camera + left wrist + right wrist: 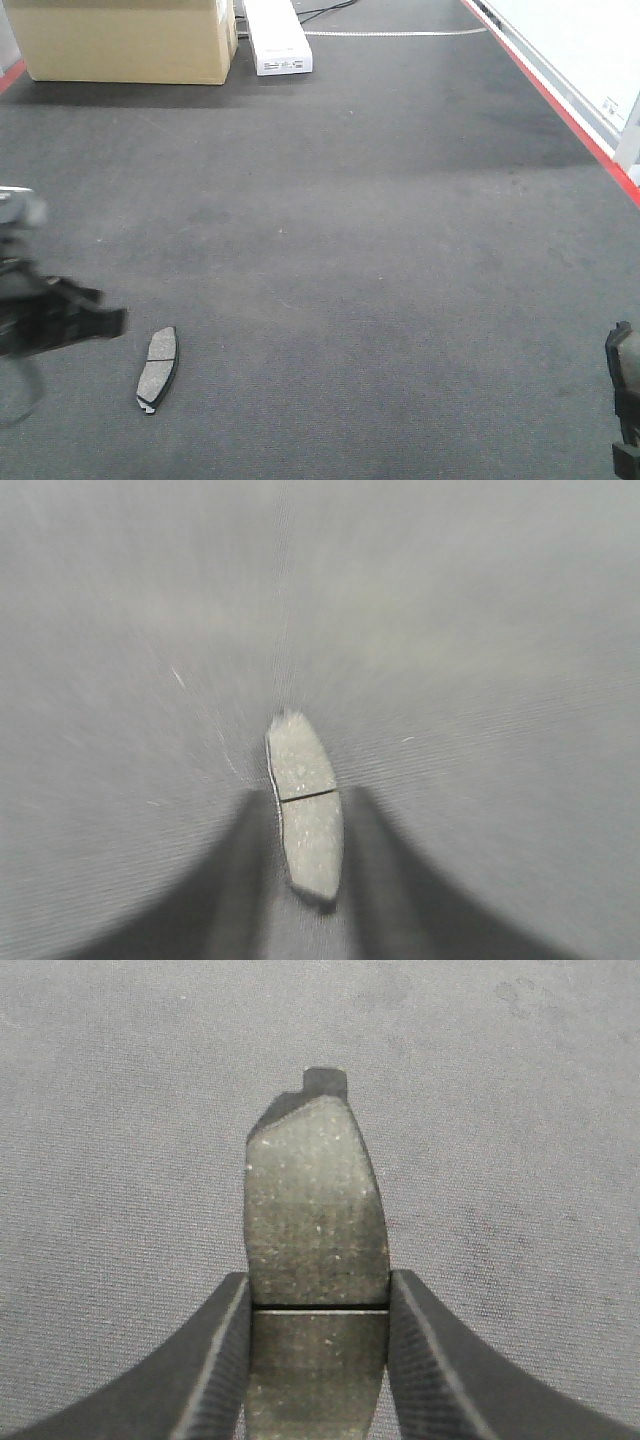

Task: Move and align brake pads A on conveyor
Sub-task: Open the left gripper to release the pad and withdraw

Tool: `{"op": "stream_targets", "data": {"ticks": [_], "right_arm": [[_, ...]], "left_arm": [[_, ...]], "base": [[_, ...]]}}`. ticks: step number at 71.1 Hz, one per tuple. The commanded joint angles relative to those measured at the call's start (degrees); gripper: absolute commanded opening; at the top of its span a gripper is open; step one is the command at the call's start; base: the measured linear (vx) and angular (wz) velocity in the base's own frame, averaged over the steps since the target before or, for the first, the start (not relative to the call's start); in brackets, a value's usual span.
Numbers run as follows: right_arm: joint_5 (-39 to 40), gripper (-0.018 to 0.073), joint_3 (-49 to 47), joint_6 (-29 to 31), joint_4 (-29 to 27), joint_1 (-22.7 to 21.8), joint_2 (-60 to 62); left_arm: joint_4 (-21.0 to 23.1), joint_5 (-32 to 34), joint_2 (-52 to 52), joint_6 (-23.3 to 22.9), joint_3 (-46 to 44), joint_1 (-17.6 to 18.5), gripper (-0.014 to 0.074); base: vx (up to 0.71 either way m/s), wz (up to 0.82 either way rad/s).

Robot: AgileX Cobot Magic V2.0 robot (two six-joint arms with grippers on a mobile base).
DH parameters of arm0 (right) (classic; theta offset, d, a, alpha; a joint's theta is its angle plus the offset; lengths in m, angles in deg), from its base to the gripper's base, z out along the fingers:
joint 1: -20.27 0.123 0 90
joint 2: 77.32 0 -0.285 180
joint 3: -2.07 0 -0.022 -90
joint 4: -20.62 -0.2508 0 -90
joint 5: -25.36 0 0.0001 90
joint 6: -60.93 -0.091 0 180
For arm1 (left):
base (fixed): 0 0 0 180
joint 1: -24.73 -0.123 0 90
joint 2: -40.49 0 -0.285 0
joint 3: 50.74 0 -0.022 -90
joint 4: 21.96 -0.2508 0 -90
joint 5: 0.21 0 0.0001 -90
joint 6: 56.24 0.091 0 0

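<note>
One brake pad (158, 368) lies flat on the dark conveyor (350, 230) at the near left, its cross groove showing. My left gripper (95, 322) is blurred and sits just left of it, apart from it. In the left wrist view that pad (305, 805) lies on the belt between my blurred, spread fingers (235, 880), so the gripper is open. My right gripper (318, 1290) is shut on a second brake pad (315, 1190), pinching its sides at the groove, tab end pointing away. In the front view the right gripper (625, 400) is at the near right edge.
A cardboard box (125, 40) and a white unit (277, 35) stand at the far left end of the belt. A red strip (560, 100) and a white rail (590, 50) run along the right edge.
</note>
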Motion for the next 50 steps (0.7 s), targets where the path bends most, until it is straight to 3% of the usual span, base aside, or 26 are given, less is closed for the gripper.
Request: {"op": "stream_targets", "data": {"ticks": [1,30,50], "right_arm": [[4.5,0.0159,-1.8,0.4,-0.2,0.1,0.0],[4.5,0.0159,-1.8,0.4,-0.2,0.1,0.0],[4.5,0.0159,-1.8,0.4,-0.2,0.1,0.0]], "left_arm": [[-0.3,4.7,-7.3,0.6,1.2,0.2,-0.0009],[-0.3,10.6,-31.9,0.7,13.7,0.2,-0.0008],[-0.3,13.4,-36.4,0.7,15.7,0.2,-0.0008]], "base": [[0.0,0.0],[0.0,0.0],[0.0,0.0]]}}
